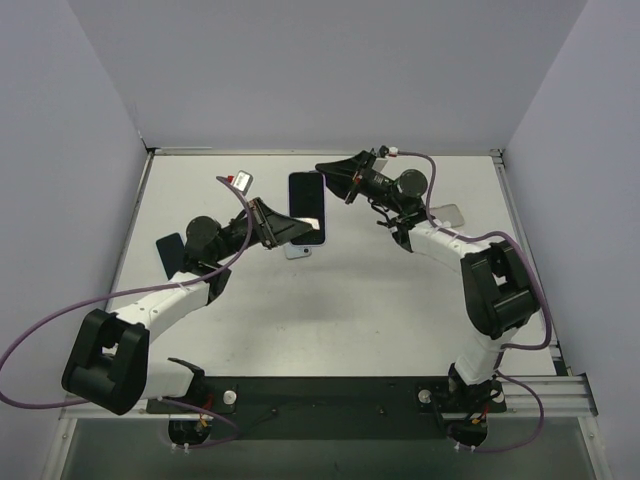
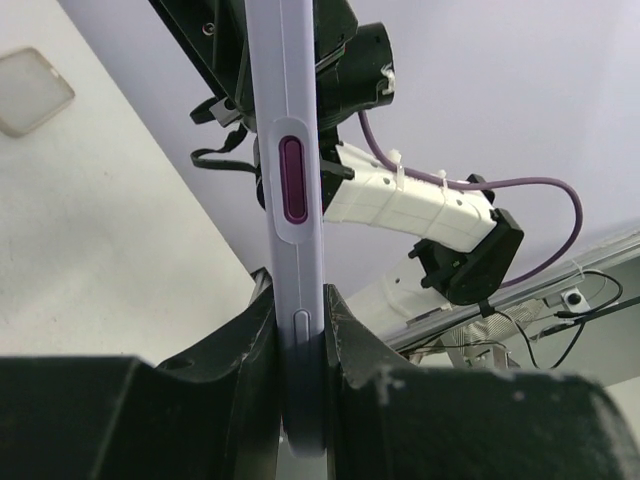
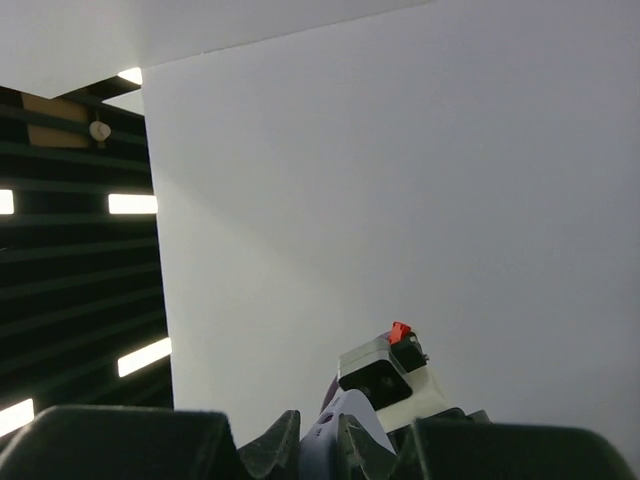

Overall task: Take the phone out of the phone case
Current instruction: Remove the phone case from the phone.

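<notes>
Bases of both arms sit at the near edge: 2 arms, 2 grippers. Going L to R from the left edge:

A dark flat slab [image 1: 170, 255] lies by the left edge, about halfway back. Can't tell if it's a phone or a case.

Next, the left gripper [image 2: 300, 310] is clamped hard on the phone case [image 2: 290, 250], fingers pressed against both faces at one end. The left wrist cam sees the case edge-on, w/ a purple side button [image 2: 292, 180] on the rim.

The phone [image 1: 306, 205] sits inside that lavender case, dark screen up. It's held off the worktop, over the centre toward the far edge.

The right gripper [image 1: 335, 178] meets the phone's far right corner. Its wrist cam shows a lavender corner between nearly closed jaws, so it looks like a pinch on the case lip, not 100% sure.

A clear empty case [image 1: 446, 213] lies flat toward the right edge, well apart from the action.

Count: 1 phone in hand, 1 lavender case on it, 1 spare clear case, 1 dark slab.

Handling, my read: the phone is stiff, fairly light, glass-fronted and slick, so it's fragile if dropped from up there. The case is prob. soft and rubbery w/ a tight lip. Best to peel at a corner where the lip flexes most — hold the other end by the faces, not the rim, or the grip pins the phone in.
</notes>
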### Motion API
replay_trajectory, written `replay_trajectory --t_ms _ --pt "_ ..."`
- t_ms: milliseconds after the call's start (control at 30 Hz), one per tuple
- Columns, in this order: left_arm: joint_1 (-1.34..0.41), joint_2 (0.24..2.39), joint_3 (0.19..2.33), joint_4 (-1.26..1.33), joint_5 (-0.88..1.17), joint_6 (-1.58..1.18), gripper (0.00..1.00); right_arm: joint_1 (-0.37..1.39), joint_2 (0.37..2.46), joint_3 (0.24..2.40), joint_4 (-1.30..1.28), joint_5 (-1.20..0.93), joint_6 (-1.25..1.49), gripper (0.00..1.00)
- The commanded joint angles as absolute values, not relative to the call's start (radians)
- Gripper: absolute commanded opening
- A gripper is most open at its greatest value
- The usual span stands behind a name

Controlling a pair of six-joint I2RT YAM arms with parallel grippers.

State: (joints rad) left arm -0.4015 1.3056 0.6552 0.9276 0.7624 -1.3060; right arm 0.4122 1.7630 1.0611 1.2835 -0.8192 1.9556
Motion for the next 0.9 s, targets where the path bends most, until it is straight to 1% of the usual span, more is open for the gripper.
replay_trajectory --t_ms 0,133,233,700,867 --pt "-0.402 1.288 0.713 1.216 0.719 -1.353 0.00 0.452 1.758 1.153 1.666 -0.663 2.233 0.00" --pt "-0.406 1.310 0.726 1.336 0.684 -1.428 0.00 0.488 1.790 1.195 1.666 -0.640 2.238 0.00" --pt "-0.410 1.316 0.739 1.368 0.666 -1.465 0.00 0.506 1.807 1.209 1.664 -0.637 2.233 0.00" --pt "-0.411 1.232 0.741 1.356 0.580 -1.482 0.00 0.515 1.812 1.172 1.664 -0.632 2.203 0.00" --pt "-0.411 1.239 0.784 1.341 0.568 -1.482 0.00 0.528 1.776 1.079 1.591 -0.669 2.077 0.00"
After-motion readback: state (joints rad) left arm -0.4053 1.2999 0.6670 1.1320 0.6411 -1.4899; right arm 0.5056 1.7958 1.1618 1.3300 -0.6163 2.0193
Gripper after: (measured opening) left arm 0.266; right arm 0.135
